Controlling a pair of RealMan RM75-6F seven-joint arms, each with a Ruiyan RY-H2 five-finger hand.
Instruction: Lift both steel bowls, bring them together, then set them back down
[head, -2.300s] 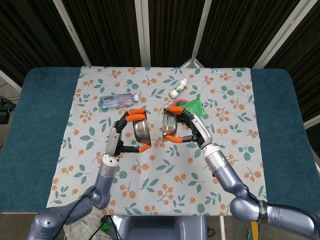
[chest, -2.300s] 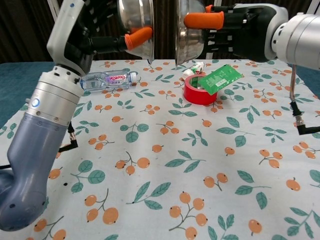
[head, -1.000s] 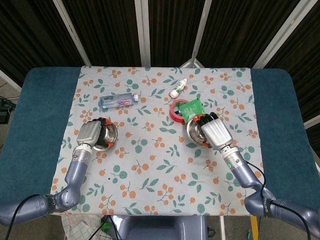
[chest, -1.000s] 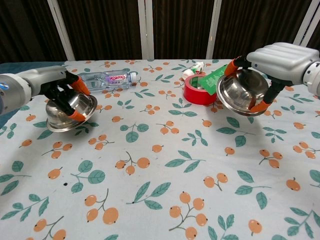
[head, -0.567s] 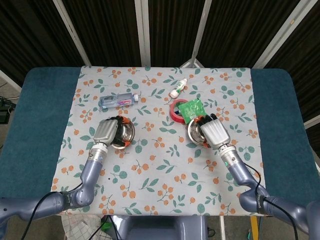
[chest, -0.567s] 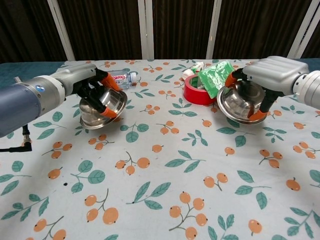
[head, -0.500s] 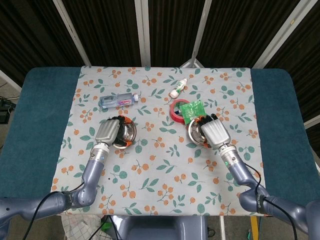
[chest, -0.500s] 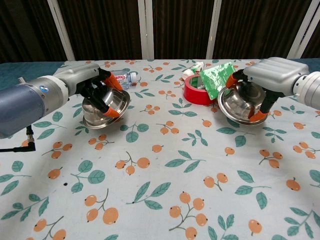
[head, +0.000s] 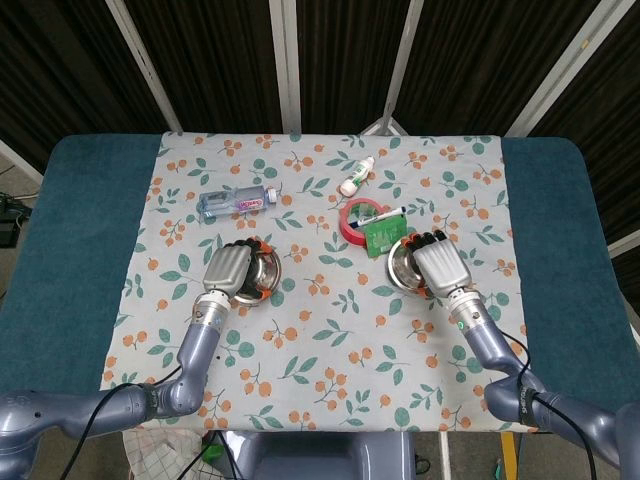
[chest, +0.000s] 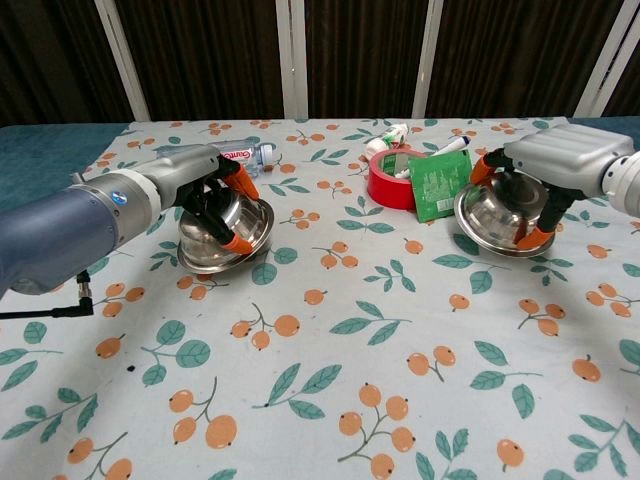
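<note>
Left hand clamped around left steel bowl, tilted low over the floral cloth, near the water bottle. Right hand clamped around right steel bowl, just beside the green packet and red tape roll. Bowls well apart.

I read little here. Clear plastic water bottle lying on floral tablecloth: pink label carries white brand lettering, right way up in chest view, too blurred for me to spell out. Small white squeeze bottle: green print, unreadable. Green flat packet: no text I can resolve.
</note>
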